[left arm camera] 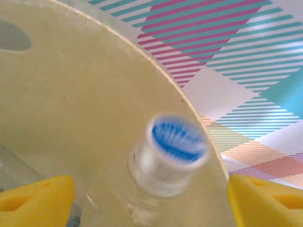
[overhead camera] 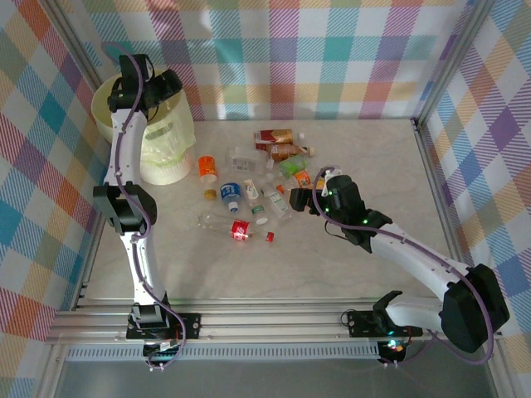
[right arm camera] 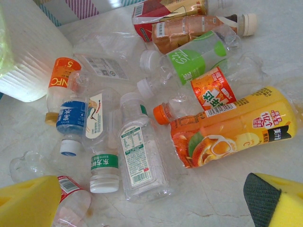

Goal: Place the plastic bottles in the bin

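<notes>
Over the bin (overhead camera: 101, 98), left gripper (left arm camera: 151, 203) hangs with its yellow pads (left arm camera: 33, 201) spread wide. Between them is a clear blue-capped bottle (left arm camera: 177, 142), cap toward the camera, with the bin wall (left arm camera: 71, 94) behind it. The cap is smeared while pads and wall read sharp, so I judge the bottle loose and falling, not clamped. Pad contact can't be confirmed. From above, that gripper (overhead camera: 160, 87) sits over the bin's right rim, back-left of the table (overhead camera: 249, 265).

Right gripper (right arm camera: 151, 198) has its jaws wide, nothing between them, low over the pile. From above, right gripper (overhead camera: 305, 199) is at the pile's right edge. Just ahead of it are:
- yellow juice bottle (right arm camera: 236, 135)
- orange-labelled bottle (right arm camera: 213, 90)
- green-labelled bottle (right arm camera: 199, 59)
- brown tea bottle (right arm camera: 189, 30)
- clear white-labelled bottle (right arm camera: 142, 161)
- blue-labelled bottle (right arm camera: 71, 118)
- red-labelled bottle (right arm camera: 71, 196), partly under its left pad

Progress is early, by my read. One bottle is at the bin, and roughly a dozen plastic bottles (overhead camera: 253, 191) lie loose on the table to the right of the bin, none touching it as far as I can tell. Bin contents are unclear: the wall is translucent and a greenish shape shows through, too vague to count. Nearly the whole pile is left to move. The right gripper looks placed for a pick from the near side, though no bottle is between its jaws yet.
</notes>
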